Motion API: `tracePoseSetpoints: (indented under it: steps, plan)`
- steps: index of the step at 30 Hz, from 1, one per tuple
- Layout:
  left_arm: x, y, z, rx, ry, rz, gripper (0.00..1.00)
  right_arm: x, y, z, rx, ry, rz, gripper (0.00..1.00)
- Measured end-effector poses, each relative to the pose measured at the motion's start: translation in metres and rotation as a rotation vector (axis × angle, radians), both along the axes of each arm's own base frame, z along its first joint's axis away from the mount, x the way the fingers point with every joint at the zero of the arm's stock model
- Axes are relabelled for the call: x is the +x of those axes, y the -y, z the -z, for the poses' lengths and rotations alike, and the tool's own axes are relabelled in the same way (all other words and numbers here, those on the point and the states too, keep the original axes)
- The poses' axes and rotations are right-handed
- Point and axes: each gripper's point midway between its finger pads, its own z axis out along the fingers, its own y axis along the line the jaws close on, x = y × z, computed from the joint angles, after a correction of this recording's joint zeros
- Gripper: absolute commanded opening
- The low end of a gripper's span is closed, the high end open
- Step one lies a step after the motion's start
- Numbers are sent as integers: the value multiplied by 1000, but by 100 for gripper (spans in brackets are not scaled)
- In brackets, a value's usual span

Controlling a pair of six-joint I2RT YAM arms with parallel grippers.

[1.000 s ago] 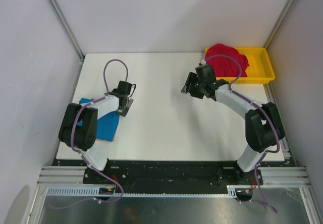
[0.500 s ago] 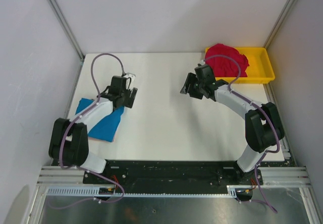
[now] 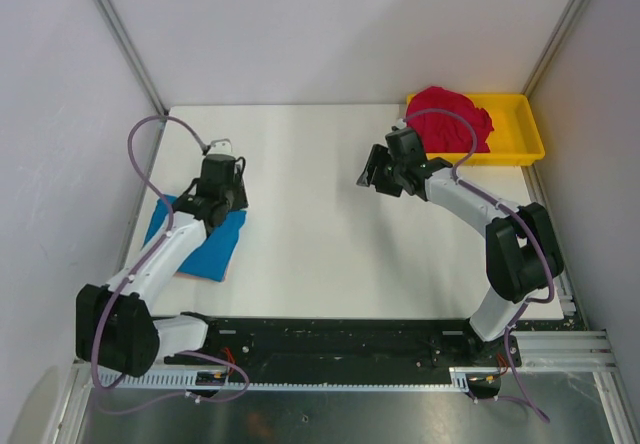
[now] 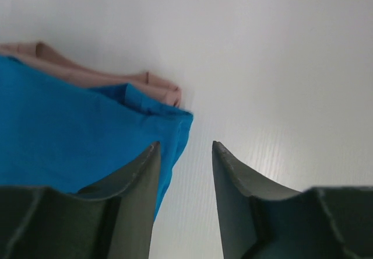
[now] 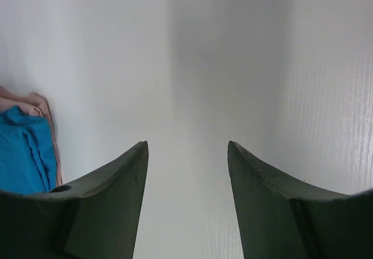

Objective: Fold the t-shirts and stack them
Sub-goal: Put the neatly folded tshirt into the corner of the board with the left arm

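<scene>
Blue t-shirt [image 4: 64,142], seemingly beneath end effector [image 4: 185,148]

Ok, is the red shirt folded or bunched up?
Bunched up: the red shirt sits as a rumpled heap in the left end of the yellow tray, with no flat folded edges.

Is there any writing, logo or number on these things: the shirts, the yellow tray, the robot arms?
None can be read in any view.
The blue t-shirt, the pink t-shirt under it, the red t-shirt, the yellow tray, the left arm and the right arm all look plain.
</scene>
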Motion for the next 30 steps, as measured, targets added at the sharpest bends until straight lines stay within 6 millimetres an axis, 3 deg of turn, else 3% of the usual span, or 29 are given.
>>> tracePoseSetpoints:
  steps: [8,17,21,26,30]
  plan:
    - [-26,-27,63,-6,-200,-206,37,-2,-1,1,-9,-2,0,61]
    - [-18,-48,107,9,-311,-315,38,-3,1,3,-20,-8,5,61]
    - [-5,-44,111,-15,-310,-295,42,-4,3,6,-29,-14,10,61]
    - [14,-31,101,-64,-267,-235,48,-4,5,7,-35,-16,15,61]
    - [18,-22,99,-98,-258,-195,53,-5,4,7,-36,-16,14,61]
